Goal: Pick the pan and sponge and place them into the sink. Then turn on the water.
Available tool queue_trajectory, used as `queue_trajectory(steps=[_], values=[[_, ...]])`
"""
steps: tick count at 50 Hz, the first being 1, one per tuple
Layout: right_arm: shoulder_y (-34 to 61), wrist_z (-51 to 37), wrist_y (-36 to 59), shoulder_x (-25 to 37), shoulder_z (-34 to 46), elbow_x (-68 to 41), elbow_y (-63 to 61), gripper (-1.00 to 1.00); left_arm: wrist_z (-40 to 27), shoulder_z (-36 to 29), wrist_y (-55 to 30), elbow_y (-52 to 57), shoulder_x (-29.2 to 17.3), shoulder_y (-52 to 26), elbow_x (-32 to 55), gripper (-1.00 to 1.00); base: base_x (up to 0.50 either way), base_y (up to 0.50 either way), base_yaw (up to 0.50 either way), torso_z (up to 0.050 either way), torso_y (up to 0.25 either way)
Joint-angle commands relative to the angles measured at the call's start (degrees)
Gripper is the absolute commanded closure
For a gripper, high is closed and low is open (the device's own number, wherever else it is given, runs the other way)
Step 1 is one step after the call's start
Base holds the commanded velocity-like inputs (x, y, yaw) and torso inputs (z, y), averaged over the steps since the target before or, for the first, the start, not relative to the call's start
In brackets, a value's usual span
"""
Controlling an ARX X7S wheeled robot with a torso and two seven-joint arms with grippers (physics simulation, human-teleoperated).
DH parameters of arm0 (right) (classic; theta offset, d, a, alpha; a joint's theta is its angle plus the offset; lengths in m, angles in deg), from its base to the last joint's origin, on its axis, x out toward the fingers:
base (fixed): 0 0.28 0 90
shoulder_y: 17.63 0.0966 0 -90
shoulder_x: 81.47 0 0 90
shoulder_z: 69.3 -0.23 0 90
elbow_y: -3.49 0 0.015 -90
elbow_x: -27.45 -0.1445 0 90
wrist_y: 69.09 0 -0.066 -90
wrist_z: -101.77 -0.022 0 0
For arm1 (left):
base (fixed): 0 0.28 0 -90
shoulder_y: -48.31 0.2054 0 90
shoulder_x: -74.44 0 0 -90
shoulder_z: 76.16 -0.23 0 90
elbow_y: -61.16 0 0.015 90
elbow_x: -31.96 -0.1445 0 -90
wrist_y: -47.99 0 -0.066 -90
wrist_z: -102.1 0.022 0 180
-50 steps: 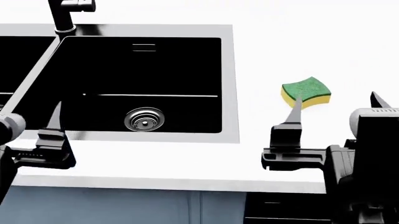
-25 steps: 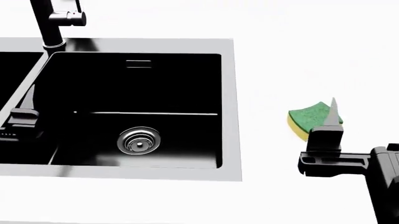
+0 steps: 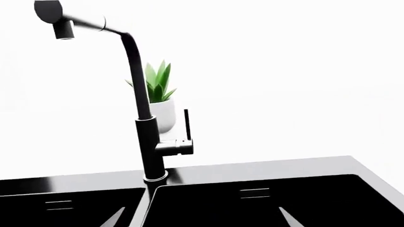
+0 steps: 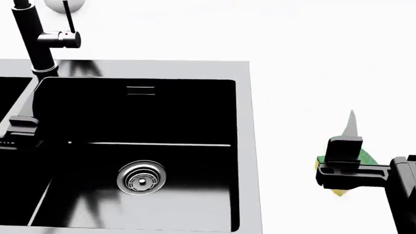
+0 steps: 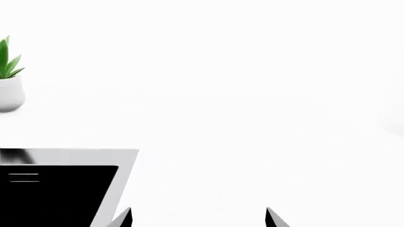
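The sponge lies on the white counter right of the sink, with only a green strip and a yellow corner showing. My right gripper hovers directly over it and hides most of it. Its fingers are spread wide with nothing between them, and one finger points away from me. My left gripper is open above the sink's divider, facing the black faucet. Both bowls I can see hold nothing. The pan is out of view.
The faucet stands behind the divider, its side lever upright. A small potted plant sits behind it by the wall. A round steel drain is in the right bowl. White counter stretches right of the sink rim.
The head view has shifted, so the sink sits lower and larger. My right gripper has moved over the sponge, covering most of it. The left gripper stays at the sink's left.
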Motion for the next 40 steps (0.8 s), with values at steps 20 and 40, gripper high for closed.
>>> queue_trajectory(steps=[20,40], values=[[-0.56,-2.44,-0.22,0.38,-0.51,0.25,0.77,-1.0,-0.08,-0.8,0.69,-0.93,-0.81,0.28,-0.01,-1.0,0.23,0.04,0.0,0.0,0.0],[3.95,-19.47,9.98,-6.39,0.1,0.6,3.83,-1.0,-0.02,-0.7,0.46,-1.02,-1.16,-0.04,0.69,-1.0,0.06,0.01,0.0,0.0,0.001]])
